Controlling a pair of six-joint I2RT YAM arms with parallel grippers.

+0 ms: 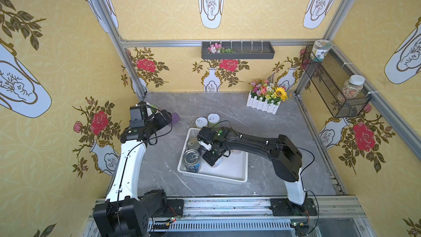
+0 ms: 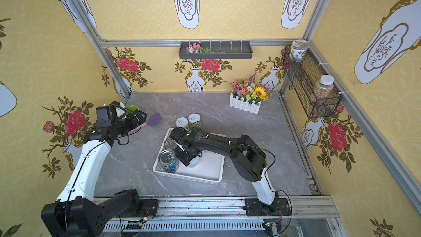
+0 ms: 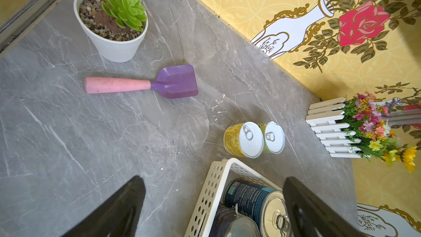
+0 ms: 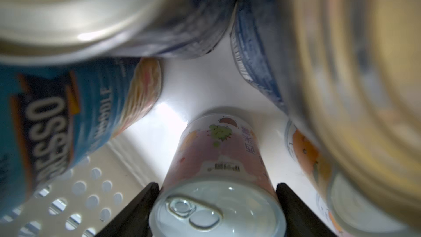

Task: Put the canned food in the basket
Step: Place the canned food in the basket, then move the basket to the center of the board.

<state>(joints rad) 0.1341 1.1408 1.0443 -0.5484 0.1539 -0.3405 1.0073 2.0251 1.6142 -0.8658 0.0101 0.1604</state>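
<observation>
A robot lab booth staged as a home: floral wallpaper (image 1: 159, 14) on aluminium framing (image 1: 164, 43), marble-look tabletop (image 1: 284, 121).

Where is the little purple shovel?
In the left wrist view the purple shovel lies flat on the grey table, on the robot's left, beside the white succulent pot.
</observation>
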